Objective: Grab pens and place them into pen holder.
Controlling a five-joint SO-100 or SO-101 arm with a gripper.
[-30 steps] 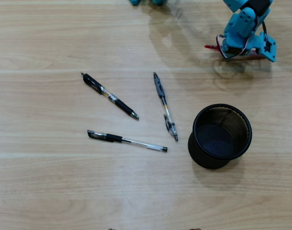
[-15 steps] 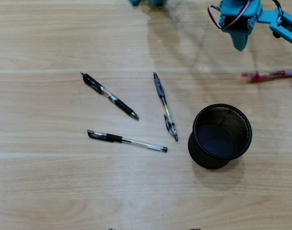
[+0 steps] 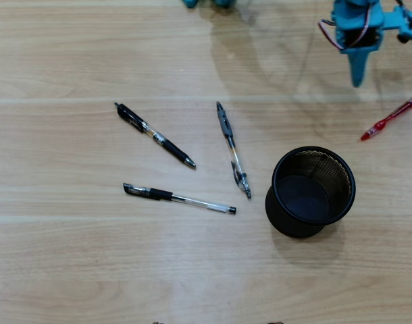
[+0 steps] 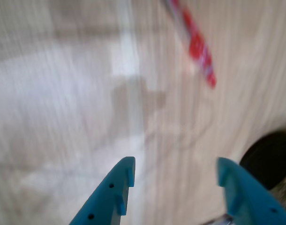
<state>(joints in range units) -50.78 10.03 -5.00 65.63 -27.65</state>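
Clearly parted jaws, empty, red pen (image 4: 194,44) apart

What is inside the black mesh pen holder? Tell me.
In the overhead view the pen holder shows only its dark bottom and mesh wall; no pen is in it. Three black pens and the red pen lie outside it on the table.
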